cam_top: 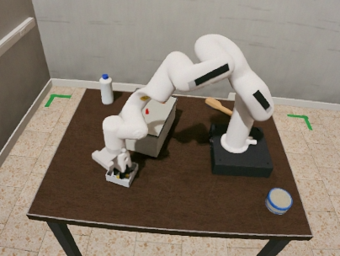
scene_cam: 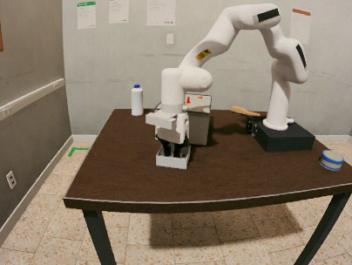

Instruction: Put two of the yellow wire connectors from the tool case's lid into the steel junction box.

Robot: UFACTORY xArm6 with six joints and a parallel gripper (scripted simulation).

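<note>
A small white open tray (cam_top: 127,182) (scene_cam: 172,163), which looks like the steel junction box, lies on the table left of centre. Small yellow connectors (cam_top: 119,177) show inside it. My gripper (cam_top: 120,170) (scene_cam: 173,152) points straight down into this tray, its fingers a narrow gap apart among the connectors. I cannot see anything held between them. The grey tool case (cam_top: 155,136) (scene_cam: 199,127) with a light top and a red mark stands just behind the tray, partly hidden by my arm.
A white bottle with a blue cap (cam_top: 106,89) (scene_cam: 137,100) stands at the back left. A wooden-handled tool (cam_top: 218,105) (scene_cam: 245,111) lies behind the black robot base (cam_top: 244,160) (scene_cam: 285,137). A blue-rimmed round tub (cam_top: 278,200) (scene_cam: 331,159) sits near the front right corner.
</note>
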